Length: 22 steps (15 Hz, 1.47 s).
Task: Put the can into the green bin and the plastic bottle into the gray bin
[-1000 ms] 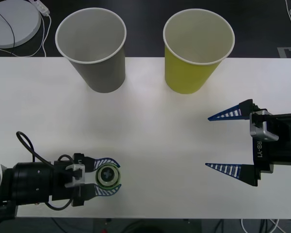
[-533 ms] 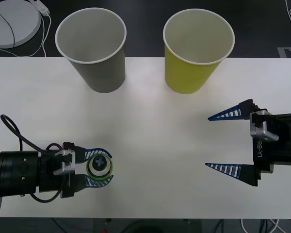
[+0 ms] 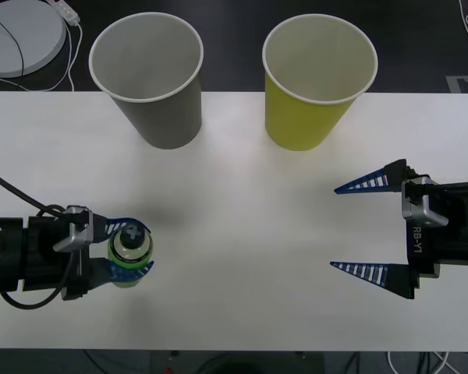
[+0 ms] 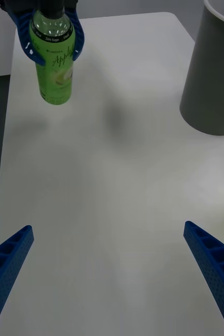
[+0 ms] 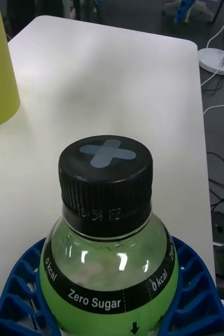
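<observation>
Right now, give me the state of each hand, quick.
Left hand: closed on the plastic bottle, lifted off the table.
Right hand: open, holding nothing.

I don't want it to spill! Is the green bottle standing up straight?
Upright: the plastic bottle hangs cap-up in the left end effector, off the table.

"Zero Sugar", "0 kcal" on the plastic bottle [image 5: 109,262]; "RB-Y1" on right gripper [image 3: 360,230]

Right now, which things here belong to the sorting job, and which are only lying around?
Belong to the job:
plastic bottle, held by the left gripper
gray bin
green bin
right gripper, open, waiting

Lying about:
white round disc and cable behind the table
</observation>
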Available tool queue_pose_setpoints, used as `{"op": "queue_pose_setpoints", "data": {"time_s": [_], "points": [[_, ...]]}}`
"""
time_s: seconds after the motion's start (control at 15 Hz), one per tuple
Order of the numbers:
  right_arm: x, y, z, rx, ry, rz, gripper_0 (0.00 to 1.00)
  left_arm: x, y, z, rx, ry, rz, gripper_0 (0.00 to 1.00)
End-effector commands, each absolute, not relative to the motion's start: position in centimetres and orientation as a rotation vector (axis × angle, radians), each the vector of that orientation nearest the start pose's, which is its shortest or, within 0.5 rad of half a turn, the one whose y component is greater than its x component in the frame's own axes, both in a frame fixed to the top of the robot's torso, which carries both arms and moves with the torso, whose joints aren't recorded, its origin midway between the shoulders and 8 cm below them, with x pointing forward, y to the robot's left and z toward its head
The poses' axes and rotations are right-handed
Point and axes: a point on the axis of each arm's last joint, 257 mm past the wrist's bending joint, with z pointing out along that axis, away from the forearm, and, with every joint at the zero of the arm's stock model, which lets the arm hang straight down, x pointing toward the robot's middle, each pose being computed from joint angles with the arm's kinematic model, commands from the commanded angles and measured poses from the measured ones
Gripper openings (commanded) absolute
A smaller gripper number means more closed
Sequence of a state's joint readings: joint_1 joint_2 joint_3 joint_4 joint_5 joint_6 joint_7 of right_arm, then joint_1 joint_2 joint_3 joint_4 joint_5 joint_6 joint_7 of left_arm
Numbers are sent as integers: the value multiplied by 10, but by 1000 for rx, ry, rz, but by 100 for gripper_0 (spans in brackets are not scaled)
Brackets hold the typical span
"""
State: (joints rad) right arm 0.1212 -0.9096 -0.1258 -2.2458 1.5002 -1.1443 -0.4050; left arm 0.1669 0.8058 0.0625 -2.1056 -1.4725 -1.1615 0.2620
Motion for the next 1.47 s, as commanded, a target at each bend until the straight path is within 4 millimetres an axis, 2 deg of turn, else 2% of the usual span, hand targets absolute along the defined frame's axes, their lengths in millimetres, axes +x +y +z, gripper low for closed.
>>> {"op": "queue_pose_setpoints", "data": {"time_s": [0.07,0.8,0.93,1.27,1.47], "points": [[329,-165,-147,-1546,1511,377,100,323,173,-182,1471,1584,-485,0],[329,-165,-147,-1546,1511,377,100,348,223,-116,1280,1787,-389,0],[329,-165,-147,-1546,1511,377,100,359,239,-100,1190,1818,-329,0],[329,-165,-147,-1546,1511,377,100,369,256,-79,1052,1858,-245,0],[329,-165,-147,-1546,1511,377,100,376,269,-59,1004,1882,-178,0]]}}
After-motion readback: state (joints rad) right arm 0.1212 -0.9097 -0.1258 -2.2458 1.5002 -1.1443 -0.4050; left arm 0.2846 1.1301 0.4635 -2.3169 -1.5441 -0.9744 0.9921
